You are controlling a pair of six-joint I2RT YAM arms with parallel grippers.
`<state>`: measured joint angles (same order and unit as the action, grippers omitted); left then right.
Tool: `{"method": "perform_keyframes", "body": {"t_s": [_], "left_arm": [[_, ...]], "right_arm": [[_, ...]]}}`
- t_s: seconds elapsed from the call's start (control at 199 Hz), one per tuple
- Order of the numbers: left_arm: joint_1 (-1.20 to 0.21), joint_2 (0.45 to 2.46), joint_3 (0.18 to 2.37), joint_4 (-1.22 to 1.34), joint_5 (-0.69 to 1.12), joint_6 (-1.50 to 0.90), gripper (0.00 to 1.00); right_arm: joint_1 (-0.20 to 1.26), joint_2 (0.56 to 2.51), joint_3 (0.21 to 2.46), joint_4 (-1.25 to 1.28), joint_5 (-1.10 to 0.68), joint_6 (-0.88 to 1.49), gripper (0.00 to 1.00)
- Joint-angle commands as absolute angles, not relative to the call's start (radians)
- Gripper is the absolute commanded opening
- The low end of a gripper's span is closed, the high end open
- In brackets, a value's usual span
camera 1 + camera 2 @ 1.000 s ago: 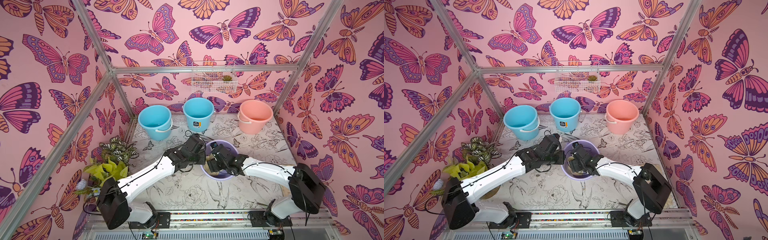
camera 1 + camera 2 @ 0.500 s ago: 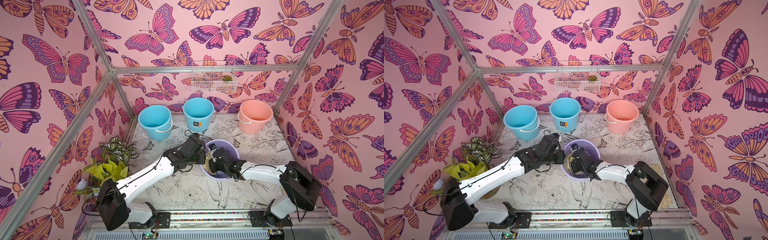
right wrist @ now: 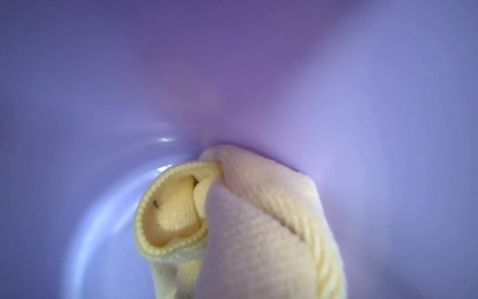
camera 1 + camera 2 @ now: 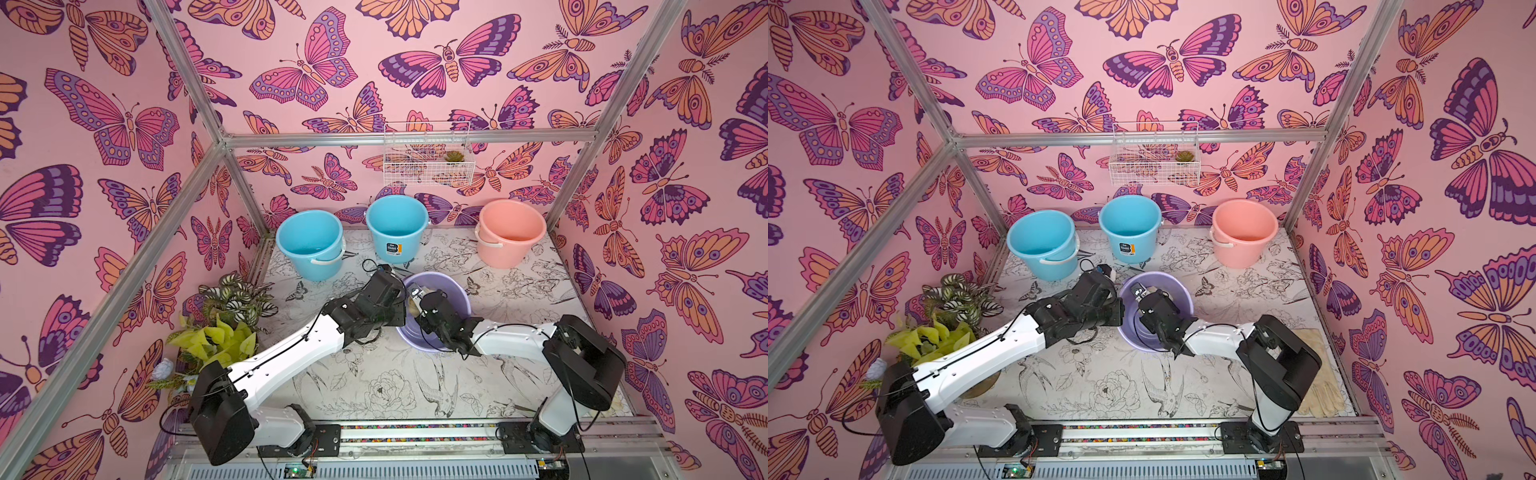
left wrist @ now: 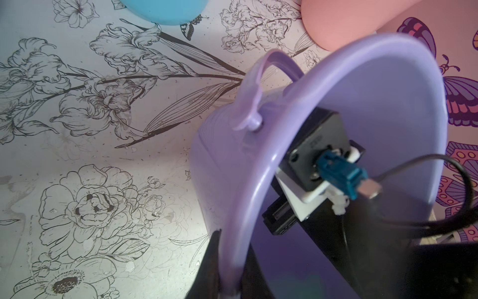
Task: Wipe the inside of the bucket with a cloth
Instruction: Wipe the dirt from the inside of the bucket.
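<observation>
The lavender bucket (image 4: 459, 291) holds the bunched pale-yellow cloth (image 3: 258, 227), pressed against its inner wall.

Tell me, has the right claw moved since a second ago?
Yes. In a top view the right claw has slid toward the back wall inside the bucket.

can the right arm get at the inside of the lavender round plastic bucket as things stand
Likely yes: the left gripper clamps the lavender round plastic bucket at its rim, nothing blocks the mouth, and the right gripper is inside it, shut on the pale-yellow towel cloth.
</observation>
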<state>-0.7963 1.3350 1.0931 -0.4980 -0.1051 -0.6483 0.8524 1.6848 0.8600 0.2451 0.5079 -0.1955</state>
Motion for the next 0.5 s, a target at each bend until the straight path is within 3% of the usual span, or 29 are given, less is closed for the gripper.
{"method": "perform_keyframes", "body": {"t_s": [0.0,0.226,0.497], "left_arm": [[-0.819,1.317,1.07,-0.548,0.004,-0.634,0.0],[-0.819,1.313,1.071,-0.564,-0.025,-0.63,0.0],[-0.821,1.308,1.066,-0.569,-0.05,-0.632,0.0]], "right_arm": [[0.845,1.705,0.924,0.182,0.651,-0.431,0.0],[0.843,1.684,0.944,-0.092,0.617,-0.619,0.0],[0.789,1.664,1.038,-0.566,0.229,-0.575,0.0]]}}
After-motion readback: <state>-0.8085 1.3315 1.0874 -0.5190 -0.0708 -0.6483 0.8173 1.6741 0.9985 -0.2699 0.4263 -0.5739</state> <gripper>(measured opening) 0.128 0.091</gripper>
